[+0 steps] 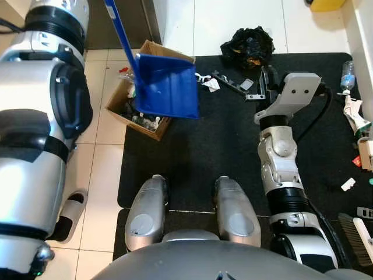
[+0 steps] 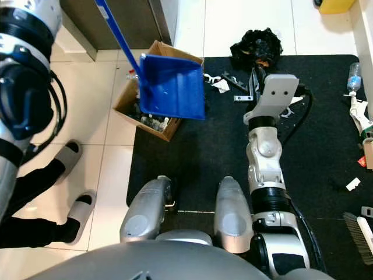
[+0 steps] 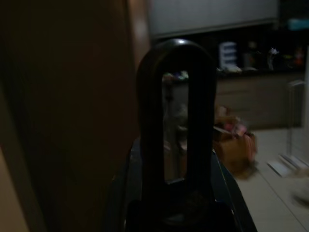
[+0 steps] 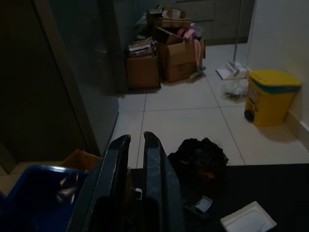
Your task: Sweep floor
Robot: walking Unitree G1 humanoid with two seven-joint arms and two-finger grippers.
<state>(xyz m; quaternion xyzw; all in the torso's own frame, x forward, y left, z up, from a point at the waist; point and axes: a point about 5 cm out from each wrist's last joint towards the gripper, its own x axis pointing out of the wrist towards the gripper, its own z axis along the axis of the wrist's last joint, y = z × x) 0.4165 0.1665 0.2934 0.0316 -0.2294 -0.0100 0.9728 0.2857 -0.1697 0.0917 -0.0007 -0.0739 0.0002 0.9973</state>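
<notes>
A blue dustpan point(image 1: 168, 87) hangs tilted over an open cardboard box point(image 1: 125, 102) full of rubbish. Its long blue handle point(image 1: 119, 29) rises past the top edge beside my raised left arm point(image 1: 41, 116). In the dark left wrist view my left gripper's fingers are held apart by the handle, whose looped end shows between them. My right gripper point(image 1: 266, 76) reaches forward over the black mat point(image 1: 221, 146), shut and empty, pointing at a crumpled black bag point(image 1: 247, 44). White scraps point(image 1: 211, 83) and small litter lie between the dustpan and the bag.
A person's legs point(image 2: 35, 181) in grey slippers point(image 2: 70, 154) stand on the tiles at my left. A brush point(image 1: 356, 233), a bottle point(image 1: 347, 76) and other litter lie along the mat's right side. A yellow bin point(image 4: 270, 94) stands beyond the mat.
</notes>
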